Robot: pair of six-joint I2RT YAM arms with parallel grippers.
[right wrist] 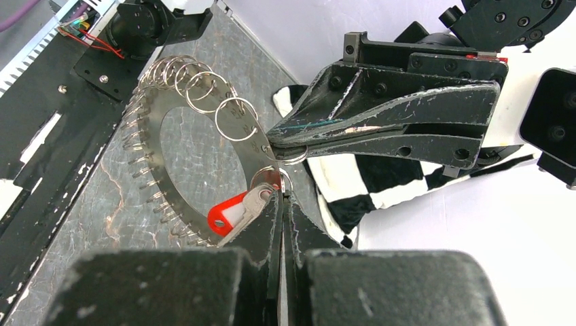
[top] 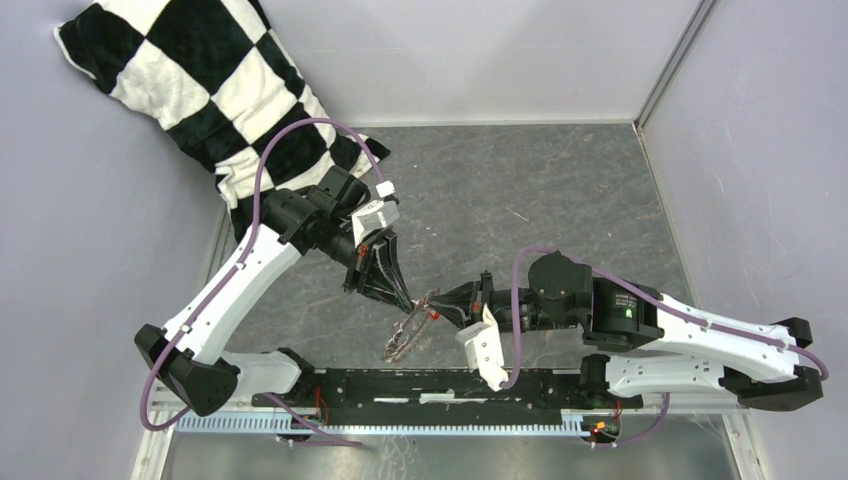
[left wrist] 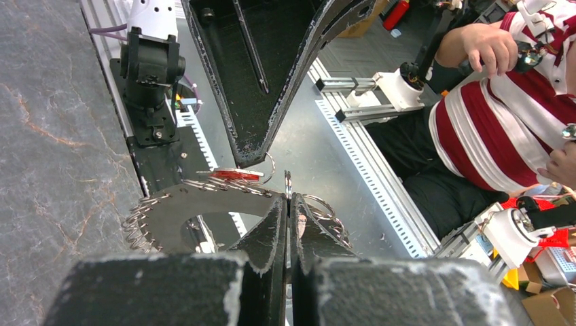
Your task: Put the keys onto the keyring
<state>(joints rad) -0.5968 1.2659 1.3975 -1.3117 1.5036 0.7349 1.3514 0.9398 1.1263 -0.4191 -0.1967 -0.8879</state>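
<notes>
1. The left hand (right wrist: 282, 147) has its fingers pressed together on one of the small wire loops at the rim of the keyring (right wrist: 155, 146).
2. The keyring is a flat metal disc with a hollow centre, its rim fringed with many small wire loops. It hangs tilted between the two hands, over the middle of the desk's (top: 540, 200) near edge. I cannot tell whether its lower rim touches the desk.
3. The right hand (right wrist: 282, 201) is clamped shut, with the silvery metal end of the key (right wrist: 231, 212) and a small ring pinched at its fingertips.
4. The key's red plastic head points away from the right hand's fingers and lies across the keyring's rim, close below the loop the left hand grips.
5. The tips of the two hands are near each other, almost meeting at the keyring's rim.
6. A black-and-white chequered cloth (top: 190, 80) lies bunched in the far left corner of the desk.
7. Beyond the near edge, a person in a red-and-white striped shirt (left wrist: 496, 115) shows in the left wrist view.
</notes>
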